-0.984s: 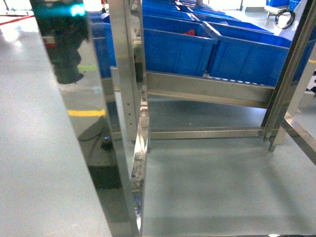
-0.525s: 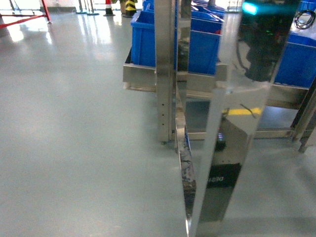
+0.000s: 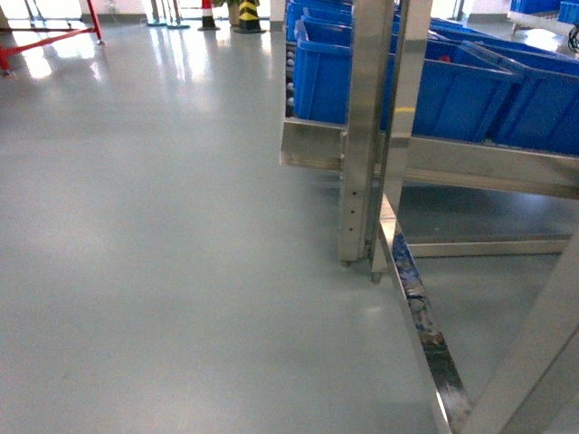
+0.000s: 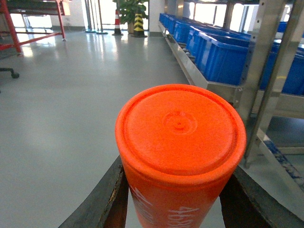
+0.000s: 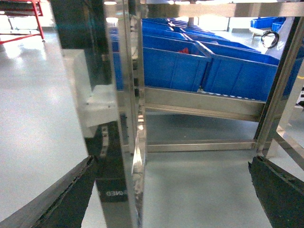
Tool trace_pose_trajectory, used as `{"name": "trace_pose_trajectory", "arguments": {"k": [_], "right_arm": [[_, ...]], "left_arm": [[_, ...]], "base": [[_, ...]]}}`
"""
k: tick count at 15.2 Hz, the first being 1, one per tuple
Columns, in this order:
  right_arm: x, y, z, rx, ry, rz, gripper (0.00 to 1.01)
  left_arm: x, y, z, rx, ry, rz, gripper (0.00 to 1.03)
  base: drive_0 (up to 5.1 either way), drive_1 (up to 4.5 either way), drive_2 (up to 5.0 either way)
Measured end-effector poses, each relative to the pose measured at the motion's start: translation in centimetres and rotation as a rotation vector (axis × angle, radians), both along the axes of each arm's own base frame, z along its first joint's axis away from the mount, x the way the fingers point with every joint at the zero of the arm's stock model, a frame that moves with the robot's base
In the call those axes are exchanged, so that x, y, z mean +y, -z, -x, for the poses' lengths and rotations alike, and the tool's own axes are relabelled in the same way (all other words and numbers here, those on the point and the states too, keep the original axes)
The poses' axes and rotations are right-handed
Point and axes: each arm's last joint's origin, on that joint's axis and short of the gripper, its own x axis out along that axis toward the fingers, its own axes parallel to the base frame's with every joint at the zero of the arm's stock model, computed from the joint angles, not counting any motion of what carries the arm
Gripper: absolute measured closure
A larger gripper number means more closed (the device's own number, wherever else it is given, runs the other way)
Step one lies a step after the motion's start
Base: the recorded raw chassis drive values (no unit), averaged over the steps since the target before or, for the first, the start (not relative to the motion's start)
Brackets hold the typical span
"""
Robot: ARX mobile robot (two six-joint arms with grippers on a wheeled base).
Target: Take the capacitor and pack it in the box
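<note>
In the left wrist view the capacitor (image 4: 180, 128) is an orange-red cylinder with a round flat top and white lettering on its side. My left gripper (image 4: 176, 192) is shut on it, one dark finger (image 4: 107, 199) against each side. In the right wrist view my right gripper (image 5: 173, 190) is open with nothing between its fingers (image 5: 61, 194), above grey floor in front of a steel rack. Neither gripper shows in the head view. The box is out of view.
A steel rack post (image 3: 366, 136) stands right of centre in the head view, with large blue bins (image 3: 452, 90) on its shelf. A low rail (image 3: 421, 316) runs along the floor. Grey floor (image 3: 136, 226) stretches left toward a red frame (image 3: 45, 36) and a striped bollard (image 3: 247, 14).
The head view has swung left: the rack post and blue bins have slid from the left and middle of the view to the right, and much more floor shows.
</note>
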Motion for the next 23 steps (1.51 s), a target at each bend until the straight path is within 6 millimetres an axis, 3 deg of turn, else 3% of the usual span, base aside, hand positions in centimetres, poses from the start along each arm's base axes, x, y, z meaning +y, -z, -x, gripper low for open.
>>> {"name": "trace_pose_trajectory", "arguments": {"k": [23], "right_arm": [[0.00,-0.01,0.00,-0.001,0.000,0.000,0.03]], "left_arm": [[0.00,0.03,0.00,0.003,-0.001,0.000,0.60]], "base": [[-4.9,2.46,2.5]]}}
